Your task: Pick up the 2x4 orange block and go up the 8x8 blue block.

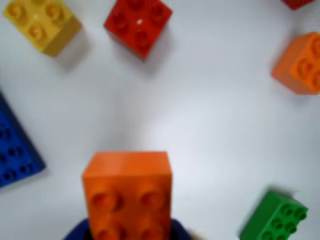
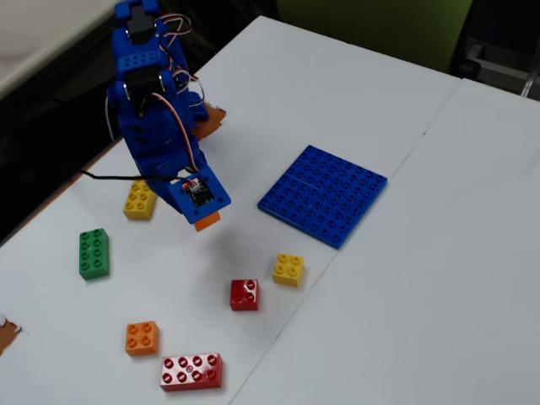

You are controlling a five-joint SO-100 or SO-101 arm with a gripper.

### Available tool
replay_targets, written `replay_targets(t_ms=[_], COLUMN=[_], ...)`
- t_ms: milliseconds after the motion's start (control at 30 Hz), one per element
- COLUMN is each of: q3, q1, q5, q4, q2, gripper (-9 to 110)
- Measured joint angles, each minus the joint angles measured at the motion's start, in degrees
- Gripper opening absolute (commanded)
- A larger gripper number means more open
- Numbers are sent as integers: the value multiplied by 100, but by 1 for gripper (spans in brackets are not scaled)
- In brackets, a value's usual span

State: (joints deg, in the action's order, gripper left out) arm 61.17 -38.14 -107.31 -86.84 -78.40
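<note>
Hanging in the blue two-finger gripper (image 2: 206,218), the orange rectangular plastic brick (image 1: 127,192) is clamped between the jaws and, judging by the fixed view, lifted off the white tabletop (image 2: 354,337); only an orange end shows there (image 2: 207,221). Its faces are smooth and hard, its round studs glossy, so my worry is slip or twist in the pinch during travel. The large flat blue studded baseplate (image 2: 324,194) lies to the right of the brick in the fixed view, well apart. A crooked arrival could leave the brick resting askew on the studs. Near the brick in the wrist view sit a small yellow four-stud brick (image 1: 42,24), a red square brick (image 1: 138,26), another orange brick (image 1: 301,62) and a green brick (image 1: 276,217), all chunky moulded plastic.
</note>
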Motion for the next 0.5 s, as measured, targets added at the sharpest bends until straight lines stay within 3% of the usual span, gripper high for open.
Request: replay_targets(t_ms=[500], q3=[-606], q1=[1020], q5=[580], q4=[-114], q2=[-492], gripper=[0])
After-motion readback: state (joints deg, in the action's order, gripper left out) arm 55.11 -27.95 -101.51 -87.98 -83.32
